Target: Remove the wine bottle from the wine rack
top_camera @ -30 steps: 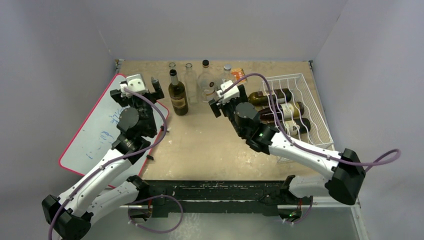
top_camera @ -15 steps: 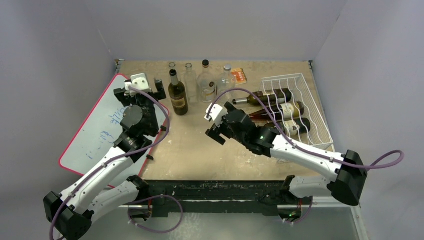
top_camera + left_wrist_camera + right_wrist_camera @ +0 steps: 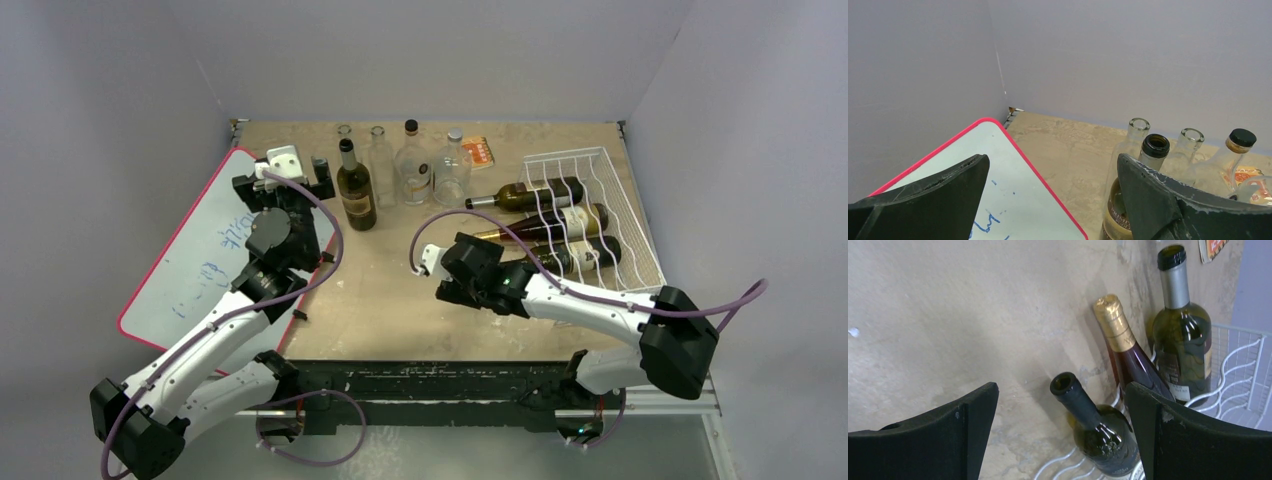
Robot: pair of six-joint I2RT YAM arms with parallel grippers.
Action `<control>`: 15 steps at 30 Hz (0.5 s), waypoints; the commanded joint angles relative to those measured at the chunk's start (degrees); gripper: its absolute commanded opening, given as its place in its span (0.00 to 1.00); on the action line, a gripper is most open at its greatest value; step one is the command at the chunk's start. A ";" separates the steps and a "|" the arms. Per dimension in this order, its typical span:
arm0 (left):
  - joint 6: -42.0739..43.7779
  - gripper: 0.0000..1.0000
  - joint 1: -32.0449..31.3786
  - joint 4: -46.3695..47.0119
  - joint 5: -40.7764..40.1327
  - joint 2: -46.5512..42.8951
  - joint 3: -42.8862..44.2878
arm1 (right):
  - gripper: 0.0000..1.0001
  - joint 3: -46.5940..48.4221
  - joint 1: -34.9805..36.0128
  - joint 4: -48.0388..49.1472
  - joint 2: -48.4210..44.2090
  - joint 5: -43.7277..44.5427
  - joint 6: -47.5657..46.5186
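The white wire wine rack [image 3: 622, 205] stands at the right and holds three lying bottles with necks pointing left. The nearest is dark green with an open mouth [image 3: 568, 256]. The middle one has gold foil [image 3: 560, 221], and the far one is green [image 3: 528, 193]. My right gripper [image 3: 462, 293] is open and empty, low over the table, left of the rack. In the right wrist view the nearest bottle's neck [image 3: 1083, 402] lies between and beyond my open right gripper [image 3: 1060, 435], untouched. The rack wires [image 3: 1243, 365] show at the right. My left gripper [image 3: 282, 183] is open and empty.
An upright dark wine bottle [image 3: 354, 190] stands just right of the left gripper, with several clear glass bottles [image 3: 412, 168] behind it. It also shows in the left wrist view [image 3: 1154, 150]. A red-edged whiteboard [image 3: 200, 260] lies at the left. Grey walls enclose the table.
My right gripper has swung from beside the standing bottles toward the near side and lowered, now facing the rack's nearest bottle. The left gripper shifted slightly to the right.
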 commanded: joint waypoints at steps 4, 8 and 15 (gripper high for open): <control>-1.43 1.00 0.17 0.94 0.20 0.04 1.51 | 1.00 -5.20 0.32 0.17 -2.17 7.33 -4.54; -1.76 1.00 -0.06 0.94 0.22 0.14 1.51 | 1.00 -9.18 0.30 -0.02 -2.28 9.61 -7.63; -1.94 1.00 -0.59 0.85 0.18 0.60 1.52 | 1.00 -9.47 -1.69 1.70 3.73 16.00 -8.14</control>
